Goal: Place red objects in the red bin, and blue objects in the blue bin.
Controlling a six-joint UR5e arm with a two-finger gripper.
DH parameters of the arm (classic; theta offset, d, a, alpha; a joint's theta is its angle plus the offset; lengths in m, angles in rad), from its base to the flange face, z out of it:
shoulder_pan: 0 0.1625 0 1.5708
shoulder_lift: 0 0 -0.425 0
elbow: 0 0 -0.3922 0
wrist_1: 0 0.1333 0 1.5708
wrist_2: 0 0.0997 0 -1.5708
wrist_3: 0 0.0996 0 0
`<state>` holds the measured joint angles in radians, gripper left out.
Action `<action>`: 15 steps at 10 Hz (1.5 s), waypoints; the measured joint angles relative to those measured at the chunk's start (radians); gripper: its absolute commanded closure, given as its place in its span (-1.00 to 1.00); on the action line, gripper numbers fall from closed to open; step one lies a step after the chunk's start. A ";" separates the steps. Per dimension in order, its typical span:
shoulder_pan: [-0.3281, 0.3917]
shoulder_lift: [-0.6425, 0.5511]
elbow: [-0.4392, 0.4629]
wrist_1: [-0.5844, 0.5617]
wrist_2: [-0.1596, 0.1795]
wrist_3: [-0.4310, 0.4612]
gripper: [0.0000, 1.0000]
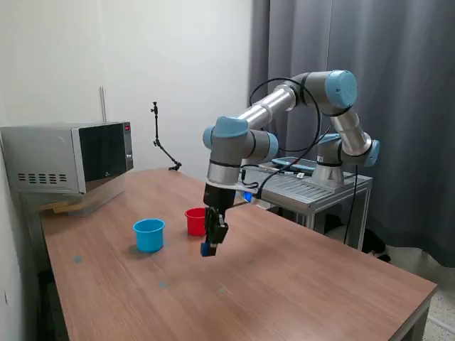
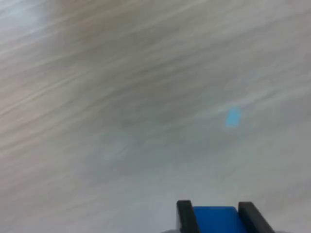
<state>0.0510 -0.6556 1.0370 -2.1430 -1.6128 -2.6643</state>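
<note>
My gripper (image 1: 207, 249) hangs just above the table, shut on a small dark blue cube (image 1: 205, 249). In the wrist view that blue cube (image 2: 217, 219) sits clamped between the two black fingers (image 2: 184, 216). The red cup (image 1: 195, 221) stands right behind the gripper. The light-blue cup (image 1: 148, 234) stands toward the exterior view's left of it. No red cubes show in either view.
A microwave (image 1: 71, 156) sits at the table's far corner on the exterior view's left. A metal stand (image 1: 313, 186) carries the arm's base beyond the table. A small light-blue mark (image 2: 233, 117) shows on the blurred wood surface (image 2: 121, 97).
</note>
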 measured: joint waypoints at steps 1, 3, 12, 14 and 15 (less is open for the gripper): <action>-0.033 -0.037 0.017 0.000 -0.006 -0.016 1.00; -0.124 -0.079 0.035 0.008 -0.013 -0.069 1.00; -0.296 -0.026 -0.006 0.112 -0.007 -0.269 1.00; -0.293 0.006 -0.045 0.116 -0.006 -0.290 1.00; -0.293 0.017 -0.058 0.116 -0.005 -0.297 1.00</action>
<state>-0.2422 -0.6386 0.9786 -2.0269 -1.6177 -2.9617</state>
